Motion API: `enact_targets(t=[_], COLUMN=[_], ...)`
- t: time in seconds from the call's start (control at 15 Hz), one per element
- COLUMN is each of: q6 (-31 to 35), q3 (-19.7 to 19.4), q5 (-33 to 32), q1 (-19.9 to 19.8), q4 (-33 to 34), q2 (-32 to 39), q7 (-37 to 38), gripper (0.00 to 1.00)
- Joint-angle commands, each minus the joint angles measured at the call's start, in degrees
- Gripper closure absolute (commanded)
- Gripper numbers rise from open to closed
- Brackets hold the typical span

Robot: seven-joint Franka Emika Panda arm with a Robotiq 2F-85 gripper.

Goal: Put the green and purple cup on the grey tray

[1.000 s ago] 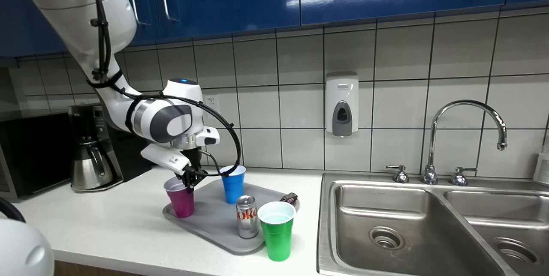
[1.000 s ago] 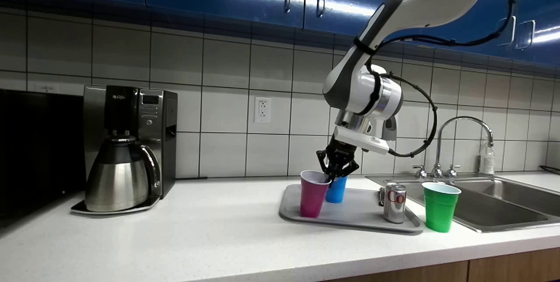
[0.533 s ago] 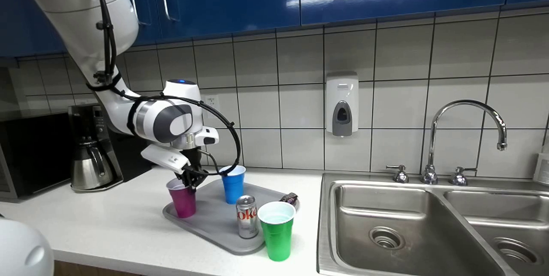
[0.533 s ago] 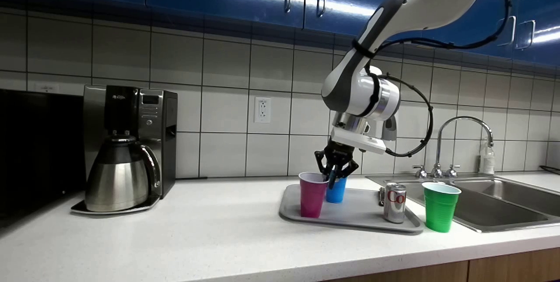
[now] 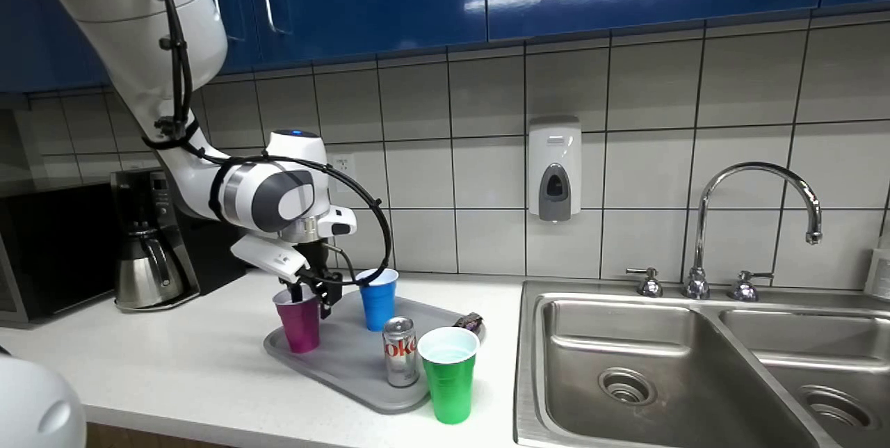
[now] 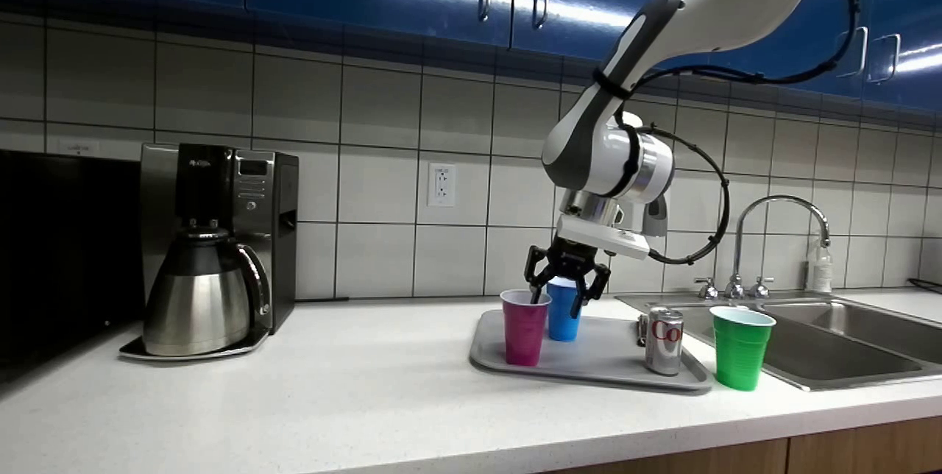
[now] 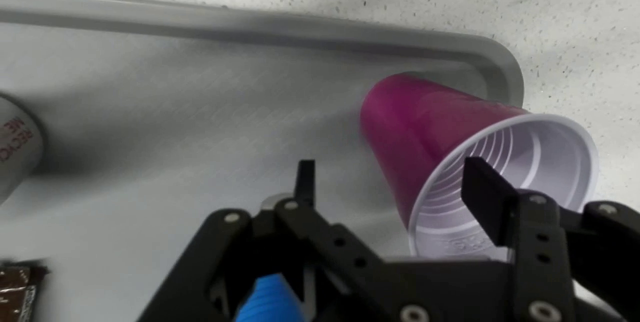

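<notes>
1. My gripper [image 6: 556, 303] hung above the left part of the grey tray [image 6: 600, 356], a little to the right and below the centre of the frame in an exterior view.
2. My fingers [image 7: 487, 202] were released and stood apart: one reached into the mouth of the purple cup [image 5: 299, 328], and the other hung outside of it, so the wall of this cup was between them.
3. In the wrist view a gap showed between the cup and the finger near the centre; whether the finger at the right touched the inside, I could not tell.
4. The purple cup stood upright on the tray, near its left end in both exterior views. In the wrist view it was in the right half of the frame, with its pale mouth toward the lower right.
5. The green cup [image 6: 742, 356] stood upright on the counter [image 6: 331, 400], just beside the tray, at the lower right of the frame in an exterior view. Whether it touched the rim of the tray, I could not tell.
6. The blue cup [image 5: 379, 307] was on the tray; in the wrist view a small part of it showed near the bottom centre.
7. The silver can [image 5: 401, 352] also stood on the tray, and the dark wrapper [image 5: 469, 323] lay near the right end of it, in an exterior view.
</notes>
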Motion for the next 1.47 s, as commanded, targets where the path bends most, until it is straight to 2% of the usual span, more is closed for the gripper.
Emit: enact_targets(t=[0.0, 0.33, 0.67, 1.07, 1.4], q6=[-2.8, -4.3, -8.7, -14.3, -18.3], q3=[1.4, 1.7, 0.6, -2.6, -5.3], q5=[0.0, 2.2, 4.7, 1.7, -4.2], q1=[-2.4, -3.6, -4.7, -6.6, -8.5], q4=[0.5, -0.4, -3.3, -7.6, -10.9], q2=[-2.0, -5.3, -11.3, -19.5, -26.5], q7=[0.6, -1.3, -4.4, -7.2, -9.3], gripper=[0.0, 0.0, 0.0, 0.0, 0.0])
